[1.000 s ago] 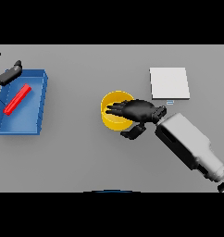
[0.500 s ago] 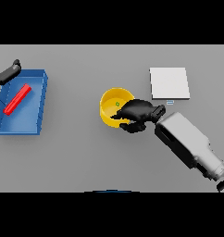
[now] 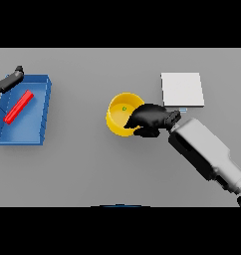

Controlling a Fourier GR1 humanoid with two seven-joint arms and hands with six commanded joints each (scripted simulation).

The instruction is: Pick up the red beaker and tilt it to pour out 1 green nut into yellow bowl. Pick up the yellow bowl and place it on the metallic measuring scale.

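A yellow bowl (image 3: 118, 114) stands in the middle of the table with a small green nut (image 3: 124, 108) inside it. My right hand (image 3: 150, 118) is at the bowl's right rim, fingers curled round the edge. To the right and farther back lies the metallic measuring scale (image 3: 181, 89), a flat pale square. The red beaker (image 3: 18, 106) lies on its side in the blue tray (image 3: 41, 113) at the left. My left hand (image 3: 7, 81) shows at the far left edge, above the tray's back corner, fingers relaxed.
The blue tray's walls stand between the left hand and the table's middle. My right forearm (image 3: 207, 152) crosses the lower right part of the table.
My right hand has shifted a little to the right and closed its fingers on the bowl's right rim, uncovering the bowl's inside and the nut. The left hand has stayed put.
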